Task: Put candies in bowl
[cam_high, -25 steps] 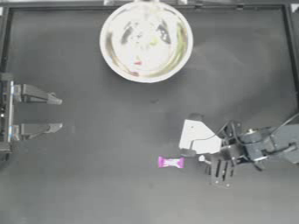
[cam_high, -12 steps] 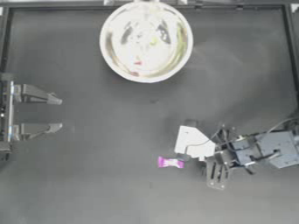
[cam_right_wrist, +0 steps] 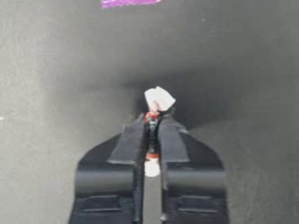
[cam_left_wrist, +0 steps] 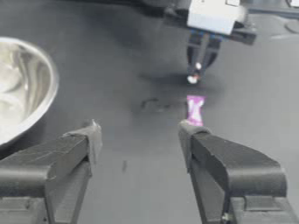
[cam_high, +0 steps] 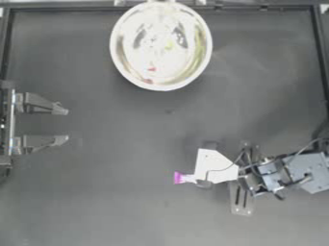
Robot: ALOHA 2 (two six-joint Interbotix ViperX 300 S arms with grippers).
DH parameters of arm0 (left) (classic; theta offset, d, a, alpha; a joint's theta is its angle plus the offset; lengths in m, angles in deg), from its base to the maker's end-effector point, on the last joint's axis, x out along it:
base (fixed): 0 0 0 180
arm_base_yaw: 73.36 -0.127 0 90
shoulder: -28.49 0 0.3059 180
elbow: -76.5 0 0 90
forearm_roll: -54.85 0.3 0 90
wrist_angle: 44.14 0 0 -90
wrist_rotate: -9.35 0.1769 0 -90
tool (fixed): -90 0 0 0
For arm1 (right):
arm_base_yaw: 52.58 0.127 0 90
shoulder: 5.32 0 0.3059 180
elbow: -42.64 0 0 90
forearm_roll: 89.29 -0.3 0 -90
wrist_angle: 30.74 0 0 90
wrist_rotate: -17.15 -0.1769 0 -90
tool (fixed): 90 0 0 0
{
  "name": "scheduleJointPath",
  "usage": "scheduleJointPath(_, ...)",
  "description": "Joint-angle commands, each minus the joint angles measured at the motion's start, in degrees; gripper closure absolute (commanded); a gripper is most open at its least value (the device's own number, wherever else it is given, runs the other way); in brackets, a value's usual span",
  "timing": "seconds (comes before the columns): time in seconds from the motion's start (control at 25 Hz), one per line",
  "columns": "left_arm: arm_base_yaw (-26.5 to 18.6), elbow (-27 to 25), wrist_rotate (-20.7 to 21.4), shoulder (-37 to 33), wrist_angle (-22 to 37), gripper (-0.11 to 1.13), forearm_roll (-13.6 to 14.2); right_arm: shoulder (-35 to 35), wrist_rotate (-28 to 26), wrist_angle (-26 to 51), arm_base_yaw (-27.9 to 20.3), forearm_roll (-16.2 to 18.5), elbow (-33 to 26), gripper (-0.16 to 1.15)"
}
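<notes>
While its jaws were pinched tight together, the right gripper point(cam_right_wrist: 153, 119) held a red-and-white candy point(cam_right_wrist: 158, 99), the white twist end poking out past the tips. It hung low over the table's right near side. The magenta candy point(cam_high: 183, 178) lay on the table point(cam_high: 96, 202) just beside it. The bowl point(cam_high: 160, 45) sat well apart, far side, sweets inside. The left gripper point(cam_left_wrist: 137, 130) waited parked at left, jaws spread, empty.
</notes>
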Motion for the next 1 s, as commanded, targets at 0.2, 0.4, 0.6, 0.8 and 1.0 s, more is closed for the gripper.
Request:
scheduleJointPath(0.2, -0.09, 0.62, -0.09, 0.26, 0.35, 0.12, -0.70, 9.58, -1.58, -1.76, -0.62, 4.92, -0.09, 0.66)
scheduleJointPath(0.4, -0.09, 0.53, -0.09, 0.35, 0.44, 0.12, -0.88, 18.37, -6.68, -7.91, -4.04, 13.71, 2.02, 0.66)
scheduleJointPath(0.6, -0.09, 0.62, -0.09, 0.53, 0.97, 0.12, -1.32, 24.43, -8.00, -17.75, -10.81, 21.27, 4.66, 0.66)
scheduleJointPath(0.8, -0.09, 0.62, -0.09, 0.62, 0.97, 0.12, -1.41, 24.96, -7.73, -28.30, -21.27, 28.04, 4.48, 0.66)
scheduleJointPath(1.0, -0.09, 0.62, -0.09, 0.70, 0.97, 0.12, -1.76, 21.45, -7.73, -35.77, -30.67, 33.40, 1.76, 0.66)
